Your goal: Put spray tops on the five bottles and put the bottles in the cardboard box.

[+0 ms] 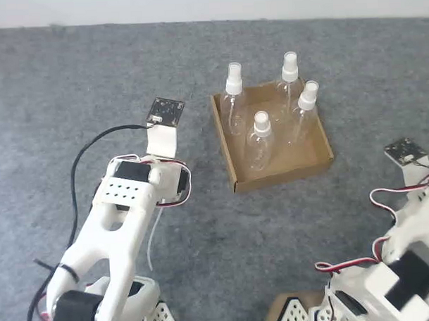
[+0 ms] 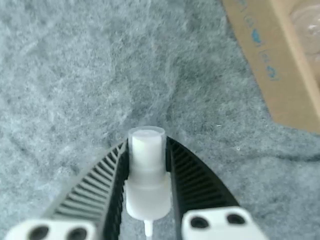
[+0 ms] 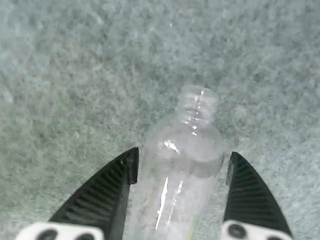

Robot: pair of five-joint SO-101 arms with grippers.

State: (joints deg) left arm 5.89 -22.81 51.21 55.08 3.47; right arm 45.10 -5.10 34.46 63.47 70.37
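A white spray top (image 2: 146,175) lies on its side between the black fingers of my left gripper (image 2: 146,145), which is shut on it just above the grey carpet. My right gripper (image 3: 183,155) is part open around a clear bottle (image 3: 182,165) whose open neck has no top and points away from the wrist. The cardboard box (image 1: 285,173) sits at mid-table and holds several upright clear bottles (image 1: 260,141) with white spray tops. The left arm (image 1: 131,198) is to the left of the box, and the right arm (image 1: 414,217) is at the near right.
Grey carpet (image 1: 91,73) covers the whole table. One wall of the cardboard box (image 2: 272,60) lies close beyond the left gripper. Red and white cables (image 1: 80,158) loop around both arms.
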